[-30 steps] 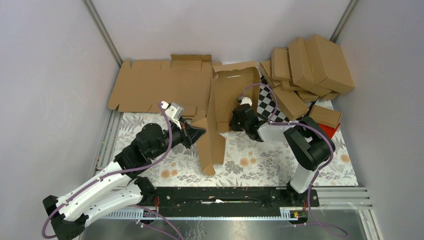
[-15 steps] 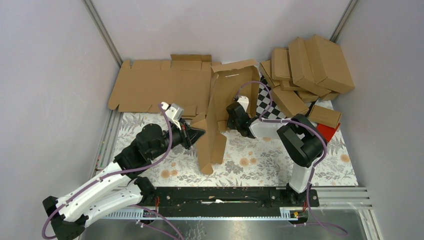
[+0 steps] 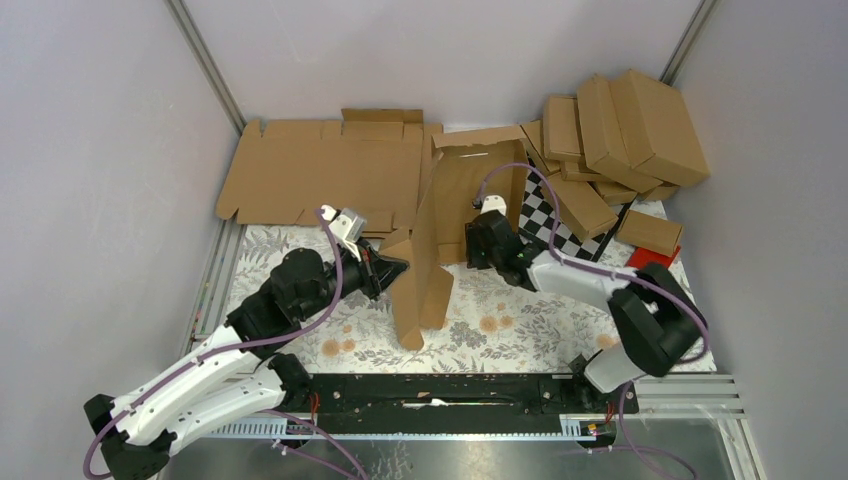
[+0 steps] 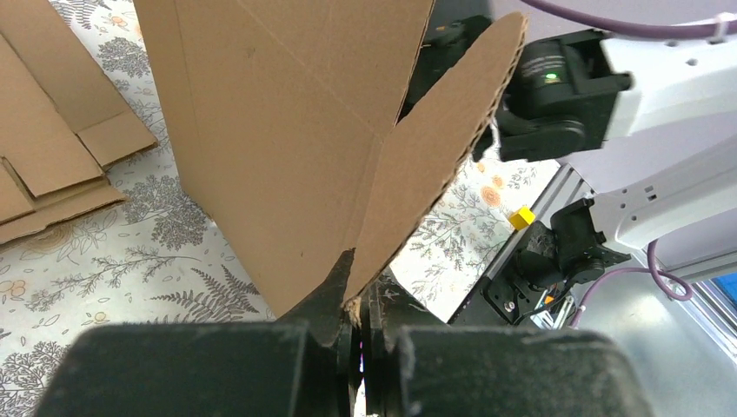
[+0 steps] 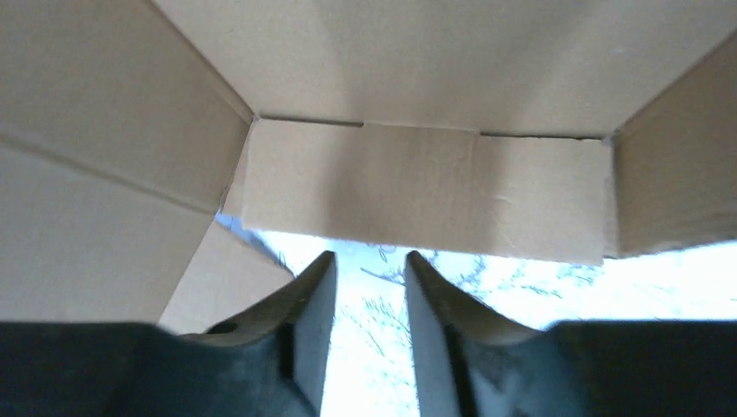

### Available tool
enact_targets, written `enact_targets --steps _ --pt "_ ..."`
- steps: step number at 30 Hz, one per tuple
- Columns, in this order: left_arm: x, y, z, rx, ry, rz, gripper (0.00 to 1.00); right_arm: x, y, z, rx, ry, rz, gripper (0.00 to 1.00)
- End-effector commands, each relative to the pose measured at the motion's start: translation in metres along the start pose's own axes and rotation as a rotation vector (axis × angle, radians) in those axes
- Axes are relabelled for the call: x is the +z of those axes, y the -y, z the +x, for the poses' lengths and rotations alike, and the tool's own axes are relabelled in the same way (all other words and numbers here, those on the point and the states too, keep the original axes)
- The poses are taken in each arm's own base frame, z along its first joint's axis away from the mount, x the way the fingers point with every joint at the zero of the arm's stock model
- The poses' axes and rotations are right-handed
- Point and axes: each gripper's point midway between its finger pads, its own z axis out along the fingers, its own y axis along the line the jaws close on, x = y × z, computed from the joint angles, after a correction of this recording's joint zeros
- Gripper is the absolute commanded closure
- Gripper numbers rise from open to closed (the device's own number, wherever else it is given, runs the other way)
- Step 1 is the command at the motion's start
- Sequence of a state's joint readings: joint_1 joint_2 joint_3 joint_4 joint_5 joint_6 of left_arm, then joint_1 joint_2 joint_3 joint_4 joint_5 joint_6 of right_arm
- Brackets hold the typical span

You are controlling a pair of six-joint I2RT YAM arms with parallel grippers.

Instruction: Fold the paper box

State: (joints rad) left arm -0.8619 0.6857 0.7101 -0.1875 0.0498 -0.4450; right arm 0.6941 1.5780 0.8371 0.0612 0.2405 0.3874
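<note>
Right arm (image 3: 600, 285) has swung its elbow outward since the earlier frame, and the paper box (image 3: 425, 265) has opened wider at mid-table, long axis near-to-far. Left gripper (image 4: 358, 317) pinches its near flap; right gripper (image 5: 365, 269) — jaws slightly parted, empty — faces the inner end wall.

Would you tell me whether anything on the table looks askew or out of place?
The folded cartons at far right are heaped crookedly, overlapping the checkered board. The paper box stands tilted and half-formed, one flap pinched in the left pincer.
</note>
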Motion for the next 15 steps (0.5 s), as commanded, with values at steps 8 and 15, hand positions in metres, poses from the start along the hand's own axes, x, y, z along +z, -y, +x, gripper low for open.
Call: enact_targets --steps 8,15 --pt "-0.004 -0.002 0.002 -0.036 -0.062 -0.046 1.0 -0.086 0.048 -0.032 -0.046 0.215 0.112 0.16" --pt "-0.004 -0.008 0.003 -0.069 -0.069 -0.088 1.0 -0.098 0.098 -0.058 0.081 0.184 0.142 0.03"
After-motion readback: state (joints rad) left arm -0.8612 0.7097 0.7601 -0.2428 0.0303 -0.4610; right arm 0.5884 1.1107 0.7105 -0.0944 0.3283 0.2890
